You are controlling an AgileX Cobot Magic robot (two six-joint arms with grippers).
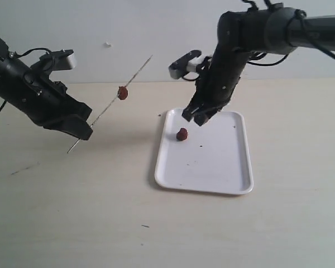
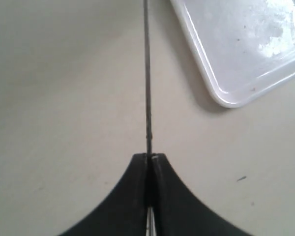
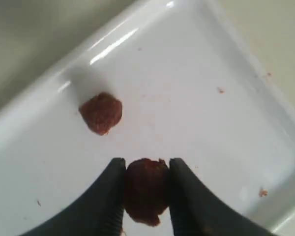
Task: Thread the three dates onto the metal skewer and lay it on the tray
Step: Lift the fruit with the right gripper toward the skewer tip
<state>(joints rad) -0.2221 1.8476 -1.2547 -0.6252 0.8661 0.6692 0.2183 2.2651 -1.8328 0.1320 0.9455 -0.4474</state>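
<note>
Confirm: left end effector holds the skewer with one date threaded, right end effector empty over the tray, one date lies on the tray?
The right end effector is not empty: the right wrist view shows it shut on a gripped date. Rest stands: skewer in the left end effector, threaded date, loose date on the tray.

Date (image 1: 182,134) on tray (image 1: 218,162), skewer (image 1: 106,110) left
</note>
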